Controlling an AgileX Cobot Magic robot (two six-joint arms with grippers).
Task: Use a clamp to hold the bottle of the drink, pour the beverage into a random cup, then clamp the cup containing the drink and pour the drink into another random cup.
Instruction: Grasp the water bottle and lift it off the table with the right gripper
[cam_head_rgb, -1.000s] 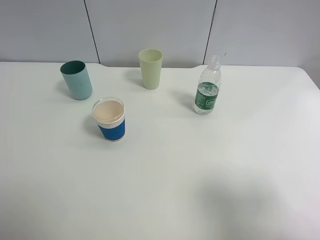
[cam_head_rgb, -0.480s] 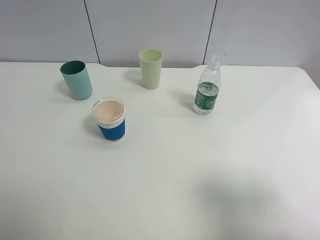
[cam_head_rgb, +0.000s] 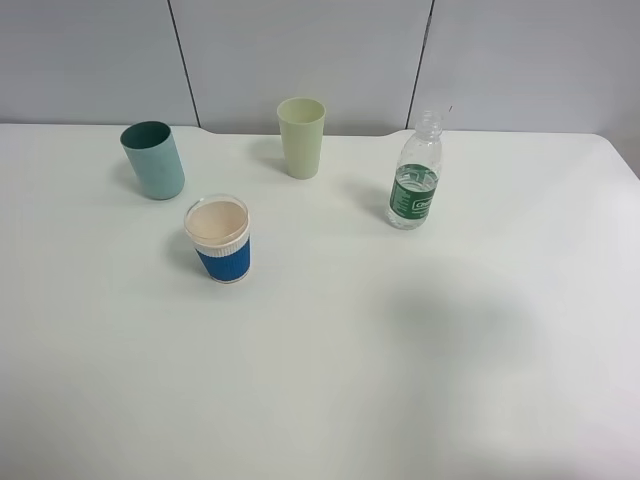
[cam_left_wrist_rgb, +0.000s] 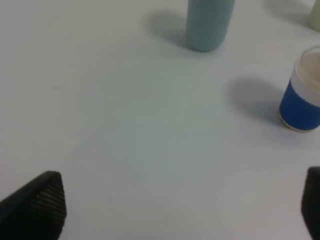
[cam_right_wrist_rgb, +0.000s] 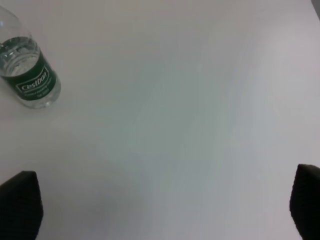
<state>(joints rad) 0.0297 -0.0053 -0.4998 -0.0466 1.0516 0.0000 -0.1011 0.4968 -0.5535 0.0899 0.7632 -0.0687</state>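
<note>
We are at the very start: nothing is grasped and nothing has been poured. The drink bottle (cam_head_rgb: 414, 172) stands upright on the far right part of the table (cam_head_rgb: 400, 390), apparently uncapped and about half full of clear liquid. The blue-sleeved paper cup (cam_head_rgb: 220, 240) stands nearer us on the left and looks dry inside. The pale yellow-green tumbler (cam_head_rgb: 301, 137) and the teal tumbler (cam_head_rgb: 153, 160) stand along the back, all well apart from each other.

Our right claw (cam_right_wrist_rgb: 162, 202) is spread wide and holds nothing. It hangs above bare table, with the bottle ahead of it and off to one side. Our left claw (cam_left_wrist_rgb: 175, 207) is likewise parted and empty, and the blue-sleeved cup sits ahead of it, off to one side. Neither arm shows in the high view.

The step in hand, as we judge it, is the approach to the bottle. Next we must bring the right claw level with the green label, straddle the body squarely and close gently, since thin plastic may buckle or tip.
</note>
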